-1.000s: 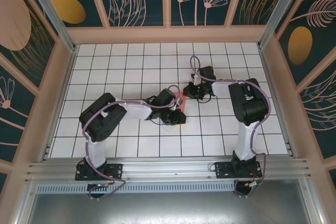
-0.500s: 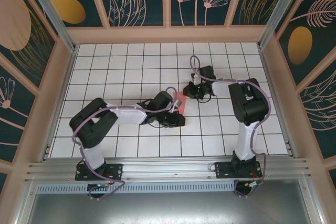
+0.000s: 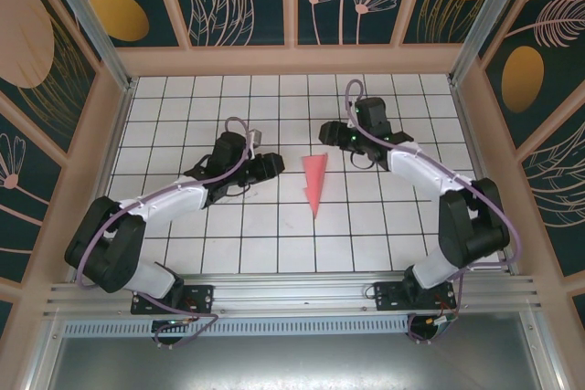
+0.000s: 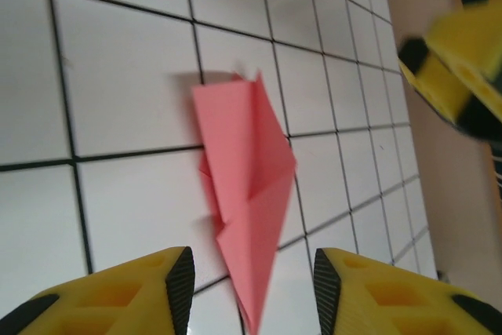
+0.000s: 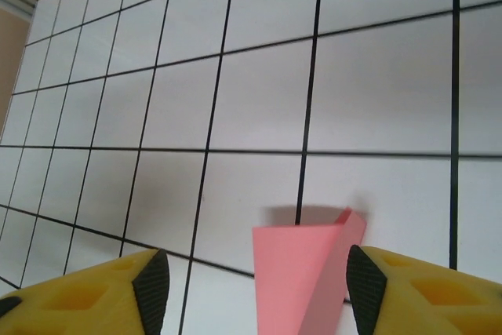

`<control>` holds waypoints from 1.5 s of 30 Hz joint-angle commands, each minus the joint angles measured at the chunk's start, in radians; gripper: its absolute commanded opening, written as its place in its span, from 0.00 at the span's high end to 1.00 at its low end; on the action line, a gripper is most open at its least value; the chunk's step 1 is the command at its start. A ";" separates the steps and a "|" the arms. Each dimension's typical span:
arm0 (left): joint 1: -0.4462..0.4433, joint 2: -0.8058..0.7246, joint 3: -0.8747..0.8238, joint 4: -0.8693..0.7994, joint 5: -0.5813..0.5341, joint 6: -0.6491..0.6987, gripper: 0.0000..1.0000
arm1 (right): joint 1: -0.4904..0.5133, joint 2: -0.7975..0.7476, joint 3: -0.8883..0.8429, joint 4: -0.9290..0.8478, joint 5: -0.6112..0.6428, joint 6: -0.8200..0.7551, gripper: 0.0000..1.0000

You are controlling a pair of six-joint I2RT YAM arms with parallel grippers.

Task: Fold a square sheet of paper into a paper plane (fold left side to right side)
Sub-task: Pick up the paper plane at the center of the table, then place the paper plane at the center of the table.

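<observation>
- In my top view, both arms are bolted at 6 o'clock, on the near edge of the white tiled surface [image 3: 183,226].
- The paper plane [image 3: 314,182] lies near the middle of the surface. It is pink-red, thin and pointy. Its sharp tip points to 6 o'clock and its wide end faces 12 o'clock.
- The plane lies on the tiles, apart from both pincers.
- The left pincer [image 3: 268,167] sits at about 10 o'clock from the plane, near it but not touching. Its jaws are spread apart and hold nothing.
- In the left wrist view I see its yellow fingers [image 4: 176,284] with black pads. The plane [image 4: 247,170] lies on the tiles past the gap between them. I can see its folded flaps and the long crease down the middle.
- The right pincer [image 3: 329,134] sits at about 1 o'clock from the plane, just past the wide end and apart from it. Its jaws are wide and hold nothing.
- In the right wrist view, the wide end of the plane [image 5: 302,272] shows between the yellow fingers [image 5: 153,284]. One corner curls up a little and throws a small shadow on the tile.
</observation>
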 commanded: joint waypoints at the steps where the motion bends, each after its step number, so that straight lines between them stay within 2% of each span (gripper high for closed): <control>1: 0.014 -0.032 -0.005 -0.009 -0.100 0.021 0.52 | 0.052 0.015 -0.085 -0.108 0.108 0.071 0.35; 7: 0.016 -0.030 -0.003 -0.008 -0.114 0.022 0.51 | 0.121 0.117 -0.080 -0.087 0.065 0.108 0.36; 9: 0.016 -0.035 -0.006 -0.014 -0.118 0.023 0.51 | 0.147 0.146 -0.070 -0.102 0.081 0.113 0.41; 12: 0.015 -0.042 -0.002 -0.031 -0.129 0.031 0.51 | 0.154 0.167 -0.059 -0.129 0.109 0.114 0.57; 18: 0.017 -0.064 0.023 -0.084 -0.166 0.059 0.51 | 0.164 0.157 -0.032 -0.147 0.073 0.084 1.00; 22: 0.020 -0.108 0.031 -0.120 -0.216 0.081 0.51 | 0.156 0.074 -0.062 -0.046 -0.074 0.082 1.00; 25: 0.023 -0.142 0.036 -0.141 -0.247 0.092 0.50 | 0.132 0.005 -0.146 0.088 -0.226 0.130 1.00; 26: 0.025 -0.152 0.036 -0.141 -0.252 0.095 0.49 | 0.098 -0.007 -0.181 0.133 -0.266 0.149 1.00; 31: 0.027 -0.161 0.036 -0.129 -0.238 0.101 0.49 | 0.002 0.046 -0.324 0.309 -0.397 0.192 1.00; 36: 0.027 -0.153 0.036 -0.128 -0.224 0.101 0.49 | -0.055 0.093 -0.352 0.269 -0.347 0.133 1.00; 39: 0.027 -0.151 0.033 -0.124 -0.217 0.096 0.49 | -0.076 0.076 -0.351 0.217 -0.288 0.104 0.88; 45: 0.027 -0.156 0.042 -0.135 -0.226 0.102 0.47 | -0.067 0.027 -0.273 -0.020 -0.062 0.022 0.64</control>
